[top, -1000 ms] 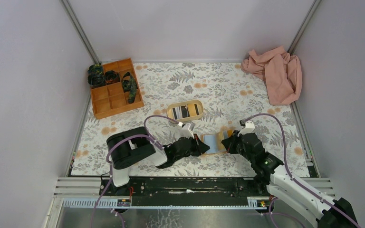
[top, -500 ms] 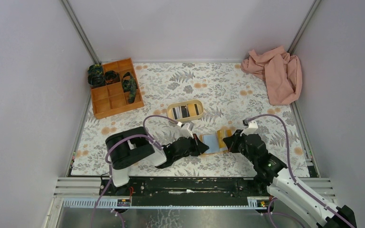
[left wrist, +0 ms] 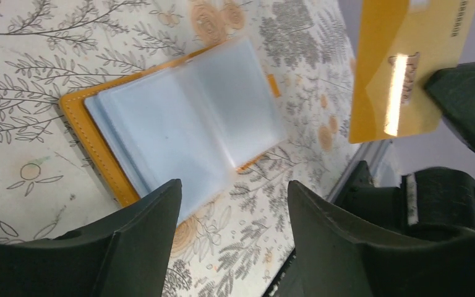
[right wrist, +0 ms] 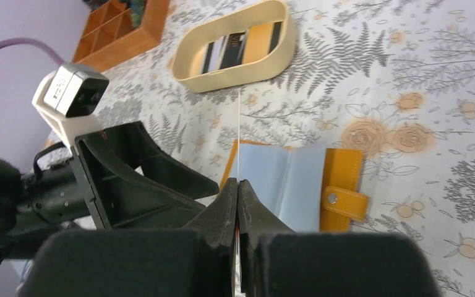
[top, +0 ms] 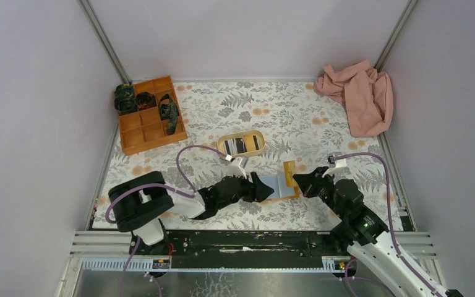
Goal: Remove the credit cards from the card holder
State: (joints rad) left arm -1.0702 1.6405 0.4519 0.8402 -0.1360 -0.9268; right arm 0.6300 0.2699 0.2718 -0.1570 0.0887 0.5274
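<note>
Top external: holder [top: 278,185] lies open and flat between the two arms, blue sleeves up, long axis 9 to 3 o'clock. Left gripper [top: 264,189] is at its 9 o'clock edge, fingers spread wide with nothing in them. Right gripper [top: 301,178] is at the holder's 3 o'clock end, pinched tight on a yellow card [top: 290,172] that stands on edge, clear of the sleeves. Tray [top: 241,144], with cards in it, is at 10 o'clock from the card, well apart. Next move is likely the right arm passing the card to the left gripper. Visible sleeves look empty.
</note>
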